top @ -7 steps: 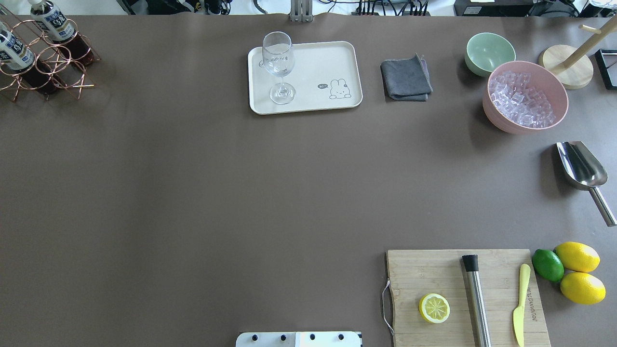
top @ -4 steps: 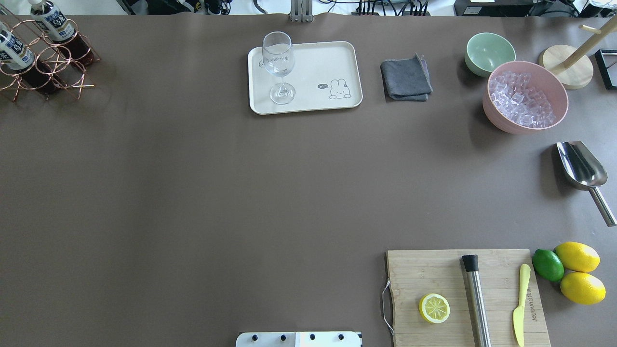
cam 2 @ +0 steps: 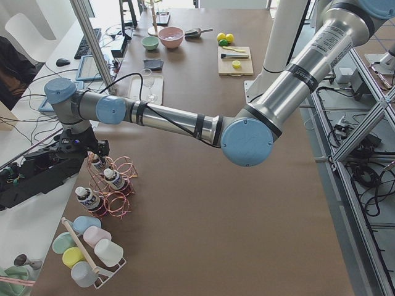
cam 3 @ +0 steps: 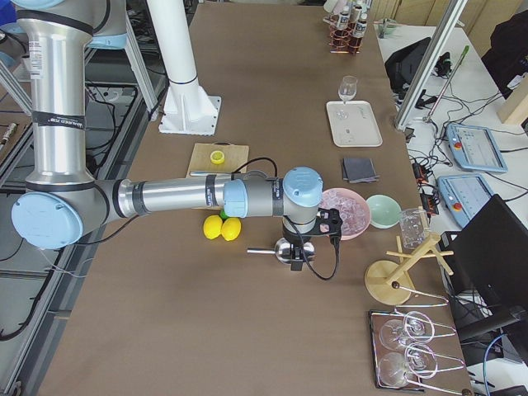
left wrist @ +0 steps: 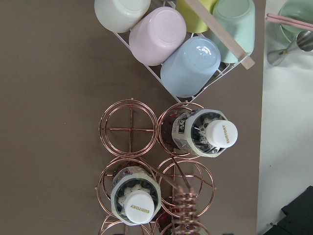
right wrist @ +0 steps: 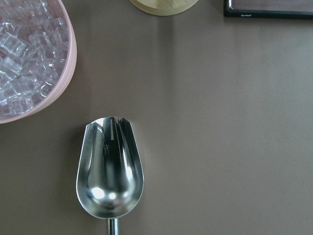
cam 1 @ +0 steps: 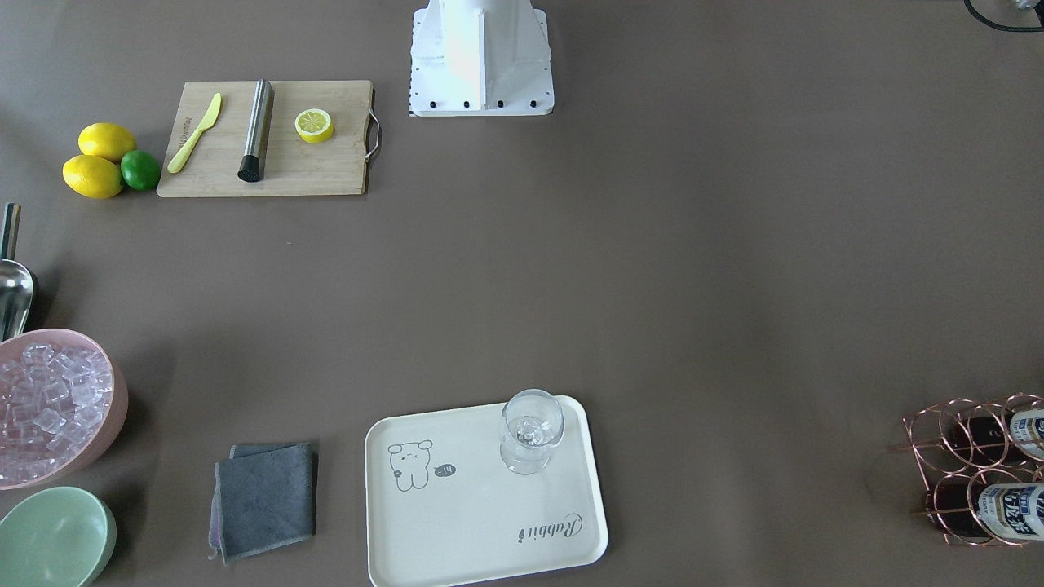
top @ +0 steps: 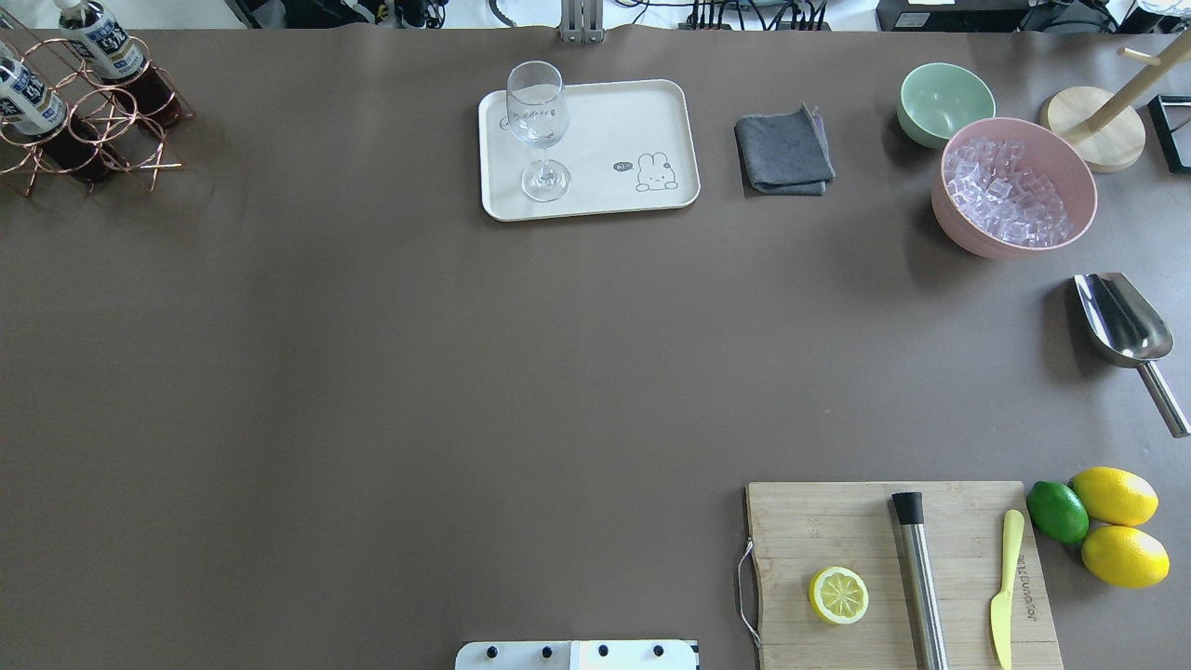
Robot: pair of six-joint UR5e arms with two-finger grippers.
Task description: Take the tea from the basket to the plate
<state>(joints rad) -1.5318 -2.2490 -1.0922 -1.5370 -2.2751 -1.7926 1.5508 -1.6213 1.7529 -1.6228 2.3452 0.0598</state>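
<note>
Three tea bottles stand in the copper wire basket (cam 2: 120, 192) at the table's far left corner. Two teas (top: 28, 93) (top: 98, 37) show from overhead. In the left wrist view, two white-capped teas (left wrist: 205, 133) (left wrist: 136, 195) stand straight below, beside an empty basket ring (left wrist: 129, 129). My left gripper (cam 2: 86, 151) hovers over the basket; it is open. The cream plate (top: 614, 121) at the table's far middle carries a stemmed glass (top: 540, 130). My right gripper (cam 3: 307, 235) hangs over a steel scoop (right wrist: 110, 171); its state is unclear.
A rack of pastel cups (left wrist: 195, 63) stands right beside the basket. On the right are a grey cloth (top: 783, 154), green bowl (top: 944, 98), pink ice bowl (top: 1014, 186), and a cutting board (top: 837, 530) with half a lemon, a muddler and a knife.
</note>
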